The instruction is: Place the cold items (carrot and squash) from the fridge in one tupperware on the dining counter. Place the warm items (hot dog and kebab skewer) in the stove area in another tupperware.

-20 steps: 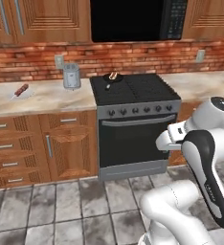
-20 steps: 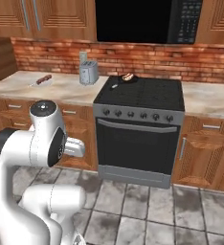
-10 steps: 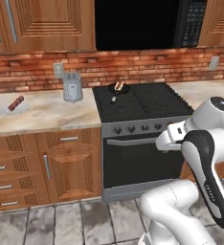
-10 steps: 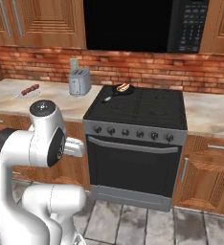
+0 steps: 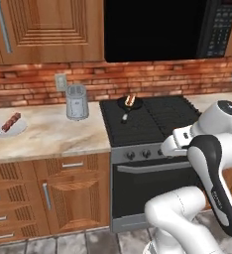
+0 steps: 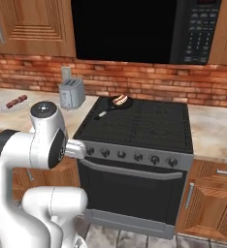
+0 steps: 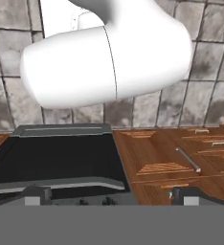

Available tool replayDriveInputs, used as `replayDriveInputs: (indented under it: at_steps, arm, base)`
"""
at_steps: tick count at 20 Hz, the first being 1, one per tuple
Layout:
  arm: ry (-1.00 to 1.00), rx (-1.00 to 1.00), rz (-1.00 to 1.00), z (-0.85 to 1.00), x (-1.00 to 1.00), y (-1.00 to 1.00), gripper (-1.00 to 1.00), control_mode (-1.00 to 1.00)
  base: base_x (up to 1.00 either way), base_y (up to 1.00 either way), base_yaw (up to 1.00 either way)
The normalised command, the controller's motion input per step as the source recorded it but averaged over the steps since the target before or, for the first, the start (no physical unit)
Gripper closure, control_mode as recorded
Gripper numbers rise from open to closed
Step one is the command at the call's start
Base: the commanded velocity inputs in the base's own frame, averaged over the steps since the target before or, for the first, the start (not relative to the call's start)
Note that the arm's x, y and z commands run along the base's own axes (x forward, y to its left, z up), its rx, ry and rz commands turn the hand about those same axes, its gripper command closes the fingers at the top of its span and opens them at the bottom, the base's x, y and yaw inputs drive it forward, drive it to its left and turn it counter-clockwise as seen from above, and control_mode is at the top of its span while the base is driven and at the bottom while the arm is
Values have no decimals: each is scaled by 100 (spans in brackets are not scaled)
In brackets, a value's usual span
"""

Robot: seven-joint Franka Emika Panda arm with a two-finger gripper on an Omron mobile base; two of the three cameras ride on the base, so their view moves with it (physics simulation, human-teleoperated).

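The hot dog point(image 5: 130, 100) point(image 6: 119, 100) lies in a small dark pan point(image 5: 124, 106) at the back left of the stove top point(image 5: 152, 119). On a pale plate on the counter to the left rests the kebab skewer point(image 5: 11, 122) point(image 6: 16, 102). My gripper point(image 7: 113, 197) is open and holds nothing; its fingertips point(image 7: 37, 194) stand wide apart, pointing down at the oven front point(image 7: 56, 160) and cabinet drawers. It hangs low in front of the stove, well away from both foods. The carrot, squash, fridge and tupperware are out of view.
A metal toaster point(image 5: 77, 101) point(image 6: 72, 93) stands on the counter between the skewer plate and the stove. A black microwave point(image 5: 162, 27) hangs above the stove, with wooden cabinets on both sides. A drawer handle point(image 7: 187, 159) juts out below my hand, above the tiled floor.
The whole picture has shifted and grown: the base has driven closer to the stove. The hot dog, skewer and toaster stay where they were, and the gripper stays open.
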Motion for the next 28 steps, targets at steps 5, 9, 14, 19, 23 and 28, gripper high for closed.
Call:
replayDriveInputs:
  at_steps: [5,9,14,19,23,28]
  arm:
    - [0,0,0,0,0,0,-100,100]
    - [0,0,0,0,0,0,-100,100]
    - [0,0,0,0,0,0,-100,100]
    - [0,0,0,0,0,0,-100,100]
    - [0,0,0,0,0,0,-100,100]
    - [0,0,0,0,0,0,-100,100]
  base:
    - [32,0,-5]
    - [55,7,-13]
    - [49,12,-18]
    - [7,18,-28]
    - [34,33,-27]
    - [41,40,-19]
